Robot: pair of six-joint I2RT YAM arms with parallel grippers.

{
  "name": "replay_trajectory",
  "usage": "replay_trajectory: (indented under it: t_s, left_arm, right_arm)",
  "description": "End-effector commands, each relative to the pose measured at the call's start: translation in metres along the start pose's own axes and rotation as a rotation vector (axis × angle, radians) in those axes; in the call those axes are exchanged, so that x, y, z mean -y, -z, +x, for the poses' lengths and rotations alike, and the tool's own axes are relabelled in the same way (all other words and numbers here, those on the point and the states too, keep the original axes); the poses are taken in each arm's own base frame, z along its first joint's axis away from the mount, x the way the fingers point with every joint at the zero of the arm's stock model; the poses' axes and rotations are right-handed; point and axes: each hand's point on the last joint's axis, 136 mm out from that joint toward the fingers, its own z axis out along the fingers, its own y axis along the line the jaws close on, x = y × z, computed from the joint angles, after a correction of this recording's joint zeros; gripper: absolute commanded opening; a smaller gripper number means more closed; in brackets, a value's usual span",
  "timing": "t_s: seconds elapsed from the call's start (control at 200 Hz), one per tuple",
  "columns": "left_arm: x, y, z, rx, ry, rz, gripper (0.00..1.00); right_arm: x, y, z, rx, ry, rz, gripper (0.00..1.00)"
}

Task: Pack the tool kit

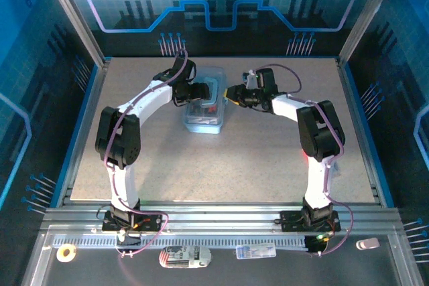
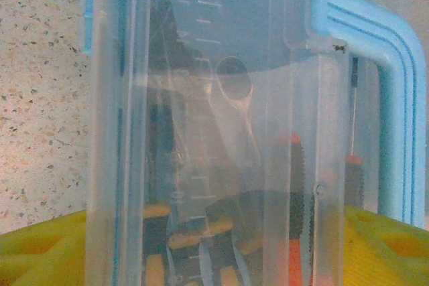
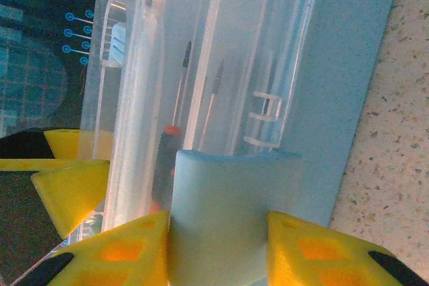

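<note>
The tool kit box (image 1: pixel 204 106), translucent pale blue, lies at the table's middle back with both grippers at its sides. My left gripper (image 1: pixel 200 92) reaches in from the left. In the left wrist view its yellow fingers (image 2: pixel 40 252) flank the box (image 2: pixel 201 65), which fills the gap between them, with its blue handle (image 2: pixel 395 98) on the right. Through the wall I see black-and-orange screwdriver handles (image 2: pixel 293 219) and a silvery wrench (image 2: pixel 234 92). My right gripper (image 1: pixel 231 93) (image 3: pixel 218 246) is shut on a blue latch tab (image 3: pixel 231 199) of the box; a screwdriver (image 3: pixel 167 159) shows inside.
The speckled table (image 1: pixel 234 165) stretches bare in front of the box. Metal frame posts and blue panels wall in the sides and back. On the near rail lie a tape roll (image 1: pixel 66 252) and three small white items (image 1: pixel 184 256) (image 1: pixel 255 251).
</note>
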Motion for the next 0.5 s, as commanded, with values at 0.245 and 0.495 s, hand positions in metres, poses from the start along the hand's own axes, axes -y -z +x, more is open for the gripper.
replay_trajectory:
  t_s: [0.245,0.495]
  left_arm:
    - [-0.043,-0.065,0.124,-0.410,0.038,-0.104,0.50]
    - [-0.041,-0.068,0.125,-0.419,0.037,-0.099,0.50]
  right_arm:
    - [0.020,-0.014,0.024,-0.049,-0.031,0.066,0.37]
    - [-0.012,-0.015,0.013,-0.005,-0.038,-0.060,0.36]
